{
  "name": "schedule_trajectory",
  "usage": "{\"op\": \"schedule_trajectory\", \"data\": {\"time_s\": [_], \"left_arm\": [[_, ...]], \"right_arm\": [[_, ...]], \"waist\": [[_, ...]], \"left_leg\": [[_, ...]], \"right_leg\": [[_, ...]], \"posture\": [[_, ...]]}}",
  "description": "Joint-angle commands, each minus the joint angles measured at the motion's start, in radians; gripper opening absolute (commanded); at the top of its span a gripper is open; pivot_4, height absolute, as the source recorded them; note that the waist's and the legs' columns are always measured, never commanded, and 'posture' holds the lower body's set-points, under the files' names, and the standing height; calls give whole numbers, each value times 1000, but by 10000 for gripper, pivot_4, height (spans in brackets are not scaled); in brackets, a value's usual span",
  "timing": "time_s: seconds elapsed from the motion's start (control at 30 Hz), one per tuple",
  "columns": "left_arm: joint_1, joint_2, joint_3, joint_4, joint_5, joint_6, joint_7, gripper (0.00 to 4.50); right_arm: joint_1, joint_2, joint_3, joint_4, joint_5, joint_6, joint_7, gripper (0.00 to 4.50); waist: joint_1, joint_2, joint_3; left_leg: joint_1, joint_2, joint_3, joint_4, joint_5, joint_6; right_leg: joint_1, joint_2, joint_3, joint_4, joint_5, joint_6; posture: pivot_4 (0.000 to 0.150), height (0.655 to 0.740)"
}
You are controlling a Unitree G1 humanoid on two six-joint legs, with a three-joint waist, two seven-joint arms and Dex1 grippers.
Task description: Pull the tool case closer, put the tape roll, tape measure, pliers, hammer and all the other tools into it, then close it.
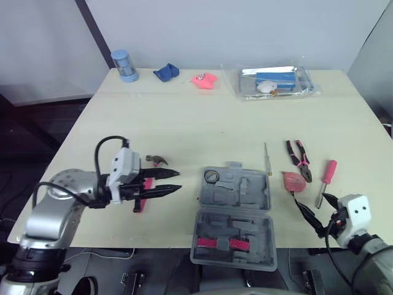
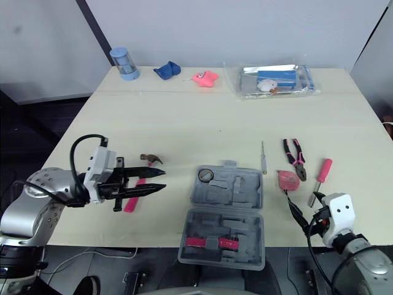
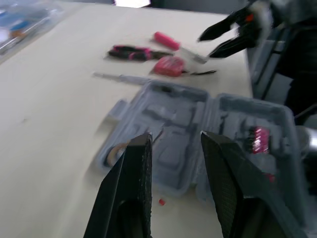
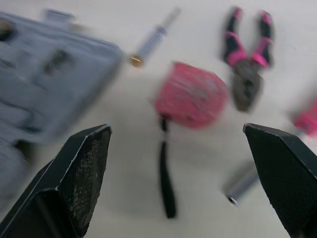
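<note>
The grey tool case (image 1: pixel 236 209) lies open at the table's front edge, with the tape roll (image 1: pixel 212 176) in its far left corner and a pink insert in the near half. The hammer (image 1: pixel 156 161) lies left of the case, its pink handle under my left gripper (image 1: pixel 178 180), which is open and points at the case. My right gripper (image 1: pixel 310 201) is wide open just in front of the pink tape measure (image 4: pixel 193 96). The pliers (image 1: pixel 299 158), a pink screwdriver (image 1: pixel 327 175) and a thin driver (image 1: pixel 267 158) lie right of the case.
Along the far edge of the table stand a blue cup (image 1: pixel 124 64), a blue object (image 1: pixel 166 72), a pink object (image 1: pixel 204 80) and a clear bag (image 1: pixel 273 82) of items. The case's near half overhangs the table's front edge.
</note>
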Motion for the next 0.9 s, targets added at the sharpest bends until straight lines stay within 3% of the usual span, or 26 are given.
{"op": "schedule_trajectory", "data": {"time_s": [0.03,0.53,0.67,0.77,0.83,0.9], "left_arm": [[-33,24,-15,-59,-41,21,-36,16387],[-28,43,-48,-116,-46,16,-96,16387],[-27,42,-48,-111,-45,11,-93,16911],[-27,42,-48,-104,-42,5,-94,16911],[-26,42,-47,-106,-42,4,-93,16911],[-26,40,-46,-107,-45,5,-90,16911]], "right_arm": [[-12,23,32,-3,-51,5,-60,45000],[-102,121,100,169,-116,-35,-140,45000],[-129,126,102,217,-124,-67,-136,32246],[-141,126,106,240,-132,-82,-135,19045],[-144,120,112,252,-143,-98,-130,7854],[-146,119,114,259,-147,-106,-128,2600]], "waist": [[-2,0,0],[-2,0,0],[-3,0,0],[-4,0,0],[-3,0,0],[-2,0,0]], "left_leg": [[0,0,0,0,0,0],[0,0,1,0,0,0],[0,0,1,0,0,0],[0,0,1,0,0,0],[0,0,1,0,0,0],[0,0,1,0,0,0]], "right_leg": [[0,0,0,0,0,0],[-1,0,1,0,0,0],[-1,0,1,0,0,0],[-1,0,1,0,0,0],[-1,1,1,0,0,0],[-1,0,1,0,0,0]], "posture": [[1500,7400],[1500,7400],[1500,7400],[1500,7400],[1500,7400],[1500,7400]]}}
